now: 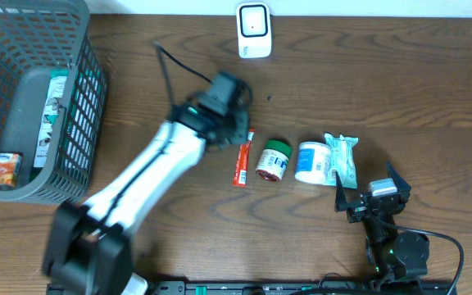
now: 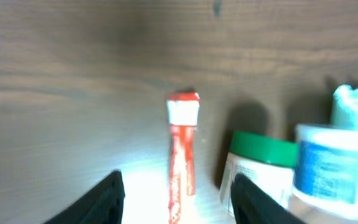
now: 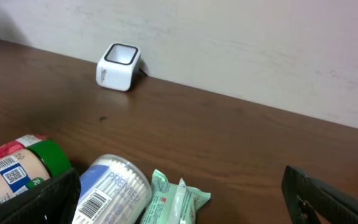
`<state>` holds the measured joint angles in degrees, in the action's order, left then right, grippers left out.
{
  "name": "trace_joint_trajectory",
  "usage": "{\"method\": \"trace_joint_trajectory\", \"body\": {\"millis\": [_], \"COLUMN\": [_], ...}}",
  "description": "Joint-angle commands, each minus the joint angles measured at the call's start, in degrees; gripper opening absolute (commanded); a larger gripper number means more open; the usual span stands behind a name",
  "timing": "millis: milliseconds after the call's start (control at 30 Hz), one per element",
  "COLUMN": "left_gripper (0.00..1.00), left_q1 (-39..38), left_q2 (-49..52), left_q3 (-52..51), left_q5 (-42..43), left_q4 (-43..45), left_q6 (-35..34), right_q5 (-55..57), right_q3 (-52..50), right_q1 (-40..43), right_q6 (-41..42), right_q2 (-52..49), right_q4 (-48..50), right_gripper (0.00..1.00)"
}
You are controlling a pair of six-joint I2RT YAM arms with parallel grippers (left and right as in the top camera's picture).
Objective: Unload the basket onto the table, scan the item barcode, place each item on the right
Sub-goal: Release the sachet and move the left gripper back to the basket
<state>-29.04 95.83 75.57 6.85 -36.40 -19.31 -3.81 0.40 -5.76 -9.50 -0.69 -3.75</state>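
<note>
A thin red tube (image 1: 242,161) with a white end lies flat on the wooden table. In the left wrist view the red tube (image 2: 181,155) runs up the gap between my left gripper's fingers, touching neither. My left gripper (image 1: 238,127) hovers over the tube's far end, open (image 2: 179,202). The white barcode scanner (image 1: 254,30) stands at the table's back edge, also seen as the scanner (image 3: 118,66) against the wall. My right gripper (image 1: 373,199) is open near the front right, and nothing sits between its fingers (image 3: 179,208).
Right of the tube lie a green-lidded jar (image 1: 273,159), a blue-labelled cotton swab tub (image 1: 311,161) and a green packet (image 1: 342,160). A grey basket (image 1: 80,106) holding a few packages stands at the far left. A cable trails behind the left arm.
</note>
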Motion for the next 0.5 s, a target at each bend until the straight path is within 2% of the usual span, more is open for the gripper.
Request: {"method": "trace_joint_trajectory", "body": {"millis": [0, 67, 133, 267, 300, 400, 467], "left_gripper": [0.58, 0.72, 0.84, 0.88, 0.88, 0.89, 0.89], "left_q1": [9.14, 17.27, 24.17, 37.55, 43.74, 51.23, 56.26], "left_q2": [-5.81, -6.01, -6.01, -6.01, -5.97, -4.94, -2.75], "left_q3": [16.37, 27.63, 33.51, 38.56, 38.62, 38.62, 38.62], "left_q5": [-2.64, -6.78, -7.87, -7.65, -7.32, -7.30, -7.28], "left_q4": [-12.22, -20.90, -23.80, -24.57, -24.17, -23.91, -22.58], "left_q6": [8.41, 11.45, 13.20, 16.04, 16.55, 17.31, 20.37], "right_q5": [-0.11, -0.11, -0.11, -0.11, -0.11, -0.11, -0.11], "right_q3": [-0.09, -0.09, -0.09, -0.09, -0.09, -0.09, -0.09], "right_q1": [-0.33, -0.33, -0.33, -0.33, -0.33, -0.33, -0.33], "right_q6": [0.00, 0.00, 0.00, 0.00, 0.00, 0.00, 0.00], "right_q2": [0.31, 0.31, 0.31, 0.31, 0.31, 0.31, 0.31], "right_q4": [-0.28, -0.28, -0.28, -0.28, -0.28, -0.28, -0.28], "right_gripper": [0.99, 0.99, 0.99, 0.99, 0.99, 0.99, 0.99]}}
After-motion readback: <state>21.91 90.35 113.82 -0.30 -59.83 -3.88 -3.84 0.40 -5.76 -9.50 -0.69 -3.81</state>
